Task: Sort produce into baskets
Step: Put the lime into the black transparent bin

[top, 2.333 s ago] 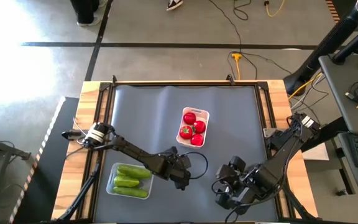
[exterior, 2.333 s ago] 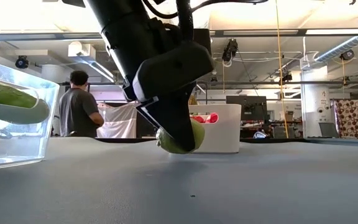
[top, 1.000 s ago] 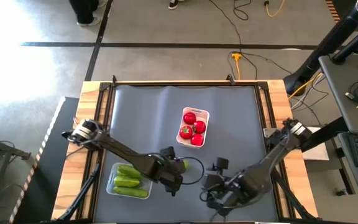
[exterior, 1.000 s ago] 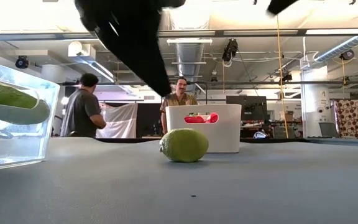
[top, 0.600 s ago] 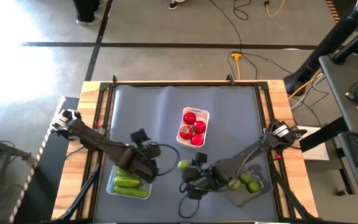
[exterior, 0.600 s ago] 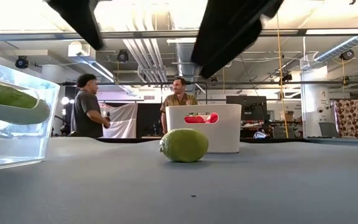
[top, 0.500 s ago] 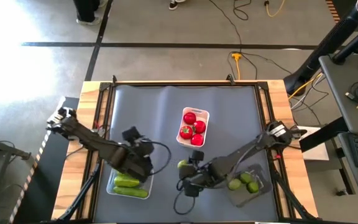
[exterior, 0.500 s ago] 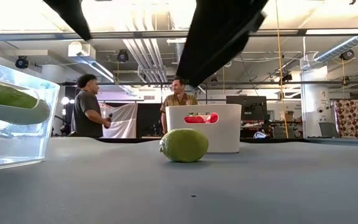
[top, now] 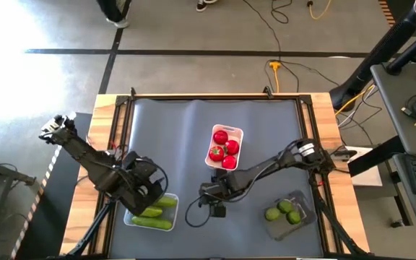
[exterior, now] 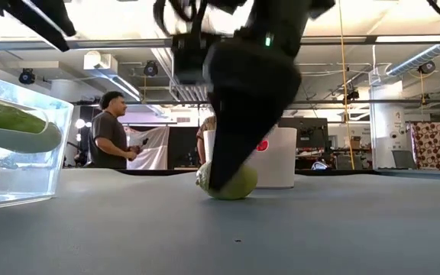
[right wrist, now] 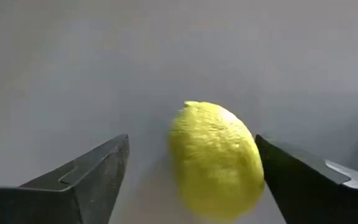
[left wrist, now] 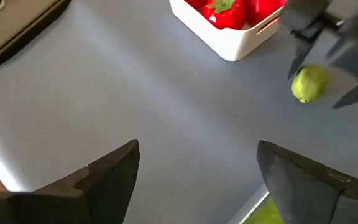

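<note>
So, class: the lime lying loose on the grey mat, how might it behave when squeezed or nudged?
The lime is rounded and sits free on the flat mat, so a nudge would probably roll it. Its pebbled rind looks firm, likely grippable. The right hand, open around it, should close centred.

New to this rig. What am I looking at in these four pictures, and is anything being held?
Two dark robot arms work at a grey table, sorting produce into trays. One picture looks straight down, one looks level across the tabletop, and one comes from each arm's wrist.

On the table: a white tray of tomatoes, a clear tray of cucumbers and a dark tray with three limes.

The right hand is open, with a loose lime on the table between its fingers; it is not gripped yet. The left hand is open and empty above the clear tray. Nothing is held.
</note>
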### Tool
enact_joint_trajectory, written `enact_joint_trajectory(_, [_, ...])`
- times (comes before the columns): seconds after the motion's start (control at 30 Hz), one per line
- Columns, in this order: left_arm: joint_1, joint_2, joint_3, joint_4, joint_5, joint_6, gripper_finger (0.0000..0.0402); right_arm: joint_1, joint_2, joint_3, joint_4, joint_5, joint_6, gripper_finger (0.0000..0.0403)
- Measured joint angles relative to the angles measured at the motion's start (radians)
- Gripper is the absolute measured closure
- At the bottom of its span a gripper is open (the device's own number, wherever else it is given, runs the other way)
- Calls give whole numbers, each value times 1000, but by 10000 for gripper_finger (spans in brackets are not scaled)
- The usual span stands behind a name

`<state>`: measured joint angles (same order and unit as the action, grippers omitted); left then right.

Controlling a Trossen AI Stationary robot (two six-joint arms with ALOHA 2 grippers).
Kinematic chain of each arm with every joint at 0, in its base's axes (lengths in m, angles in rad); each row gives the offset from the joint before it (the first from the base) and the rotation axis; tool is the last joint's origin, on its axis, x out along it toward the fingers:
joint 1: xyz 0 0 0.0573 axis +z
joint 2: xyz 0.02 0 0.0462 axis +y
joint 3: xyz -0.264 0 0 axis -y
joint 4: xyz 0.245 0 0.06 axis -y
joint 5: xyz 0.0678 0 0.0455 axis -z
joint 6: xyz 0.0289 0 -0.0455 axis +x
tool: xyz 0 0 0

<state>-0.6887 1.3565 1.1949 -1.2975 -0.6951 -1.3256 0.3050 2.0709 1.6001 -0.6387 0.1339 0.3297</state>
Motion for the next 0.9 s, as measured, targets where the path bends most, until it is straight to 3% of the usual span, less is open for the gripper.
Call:
enact_joint_trajectory(0.33, [-6,-5,-52,-5,60,51,95,0,51,3,-1,-19,37,176])
enact_joint_trajectory(0.57, [-5,5,-53,-24,32,70,95,0,3,-3,-68,-41,72,254])
enact_joint_trajectory(0.73, [-5,0,-43,-37,28,84,95,18,-108,-2,-209,-55,186,256])
enact_joint_trajectory(0.9, [-5,0,-23,-20,26,102,95,138,-263,-2,-402,-62,372,247])
